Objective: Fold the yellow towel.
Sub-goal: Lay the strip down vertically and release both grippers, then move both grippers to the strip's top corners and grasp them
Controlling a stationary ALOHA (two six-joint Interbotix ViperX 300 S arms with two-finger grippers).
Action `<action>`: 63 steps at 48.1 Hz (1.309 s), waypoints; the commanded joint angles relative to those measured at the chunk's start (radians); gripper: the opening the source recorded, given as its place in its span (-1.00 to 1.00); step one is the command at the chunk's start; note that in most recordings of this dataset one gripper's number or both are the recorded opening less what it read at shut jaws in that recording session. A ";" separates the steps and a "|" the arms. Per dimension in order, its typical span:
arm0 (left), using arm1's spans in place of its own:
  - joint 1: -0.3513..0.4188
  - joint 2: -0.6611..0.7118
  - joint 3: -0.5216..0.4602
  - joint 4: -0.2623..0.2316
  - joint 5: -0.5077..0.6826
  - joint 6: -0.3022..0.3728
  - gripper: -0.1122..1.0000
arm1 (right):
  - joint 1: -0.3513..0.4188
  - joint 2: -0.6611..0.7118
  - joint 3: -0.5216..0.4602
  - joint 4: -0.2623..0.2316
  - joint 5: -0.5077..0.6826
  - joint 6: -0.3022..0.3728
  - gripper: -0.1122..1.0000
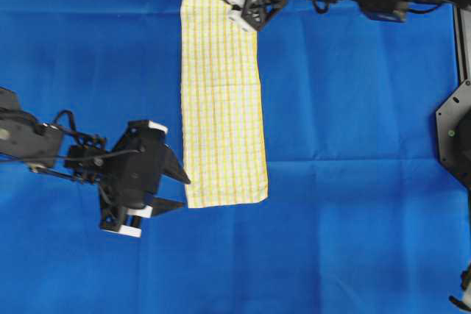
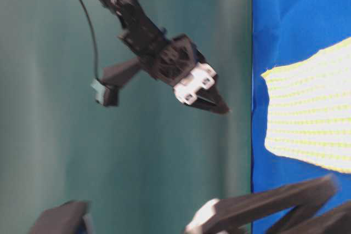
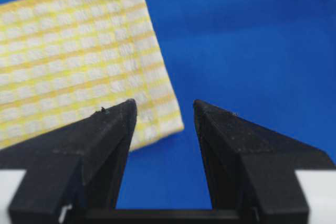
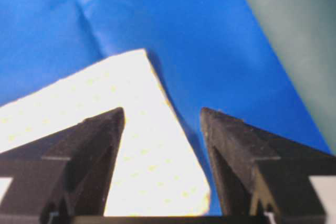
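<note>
The yellow towel (image 1: pixel 221 101) lies flat on the blue cloth as a long narrow checked strip, running from the far side toward the near side. My left gripper (image 1: pixel 180 190) hovers just left of its near-left corner, open, holding nothing. In the left wrist view that gripper (image 3: pixel 163 106) frames the towel (image 3: pixel 68 51) corner between its fingertips. My right gripper (image 1: pixel 246 18) stands over the far-right corner, open. In the right wrist view that gripper (image 4: pixel 161 111) spreads above the washed-out towel (image 4: pixel 131 87) without holding it.
The blue cloth (image 1: pixel 353 182) covers the whole table, with shallow creases. A black arm mount (image 1: pixel 456 130) sits at the right edge. In the table-level view the right gripper (image 2: pixel 211 100) hangs before a grey-green backdrop (image 2: pixel 55 135), beside the towel (image 2: pixel 312 108).
</note>
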 commanded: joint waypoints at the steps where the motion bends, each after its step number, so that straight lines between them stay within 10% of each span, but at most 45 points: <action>1: 0.028 -0.071 0.005 0.003 0.023 0.003 -0.08 | 0.000 -0.091 0.028 -0.005 0.003 -0.003 0.26; 17: 0.207 -0.160 0.063 0.006 -0.011 0.009 -0.07 | 0.048 -0.330 0.258 -0.002 -0.087 0.002 0.27; 33: 0.334 -0.166 0.067 0.006 -0.063 0.009 0.33 | 0.158 -0.468 0.417 -0.002 -0.173 0.003 0.28; 63: 0.538 -0.074 0.064 0.011 -0.210 0.018 0.51 | 0.032 -0.321 0.348 -0.002 -0.195 -0.002 0.53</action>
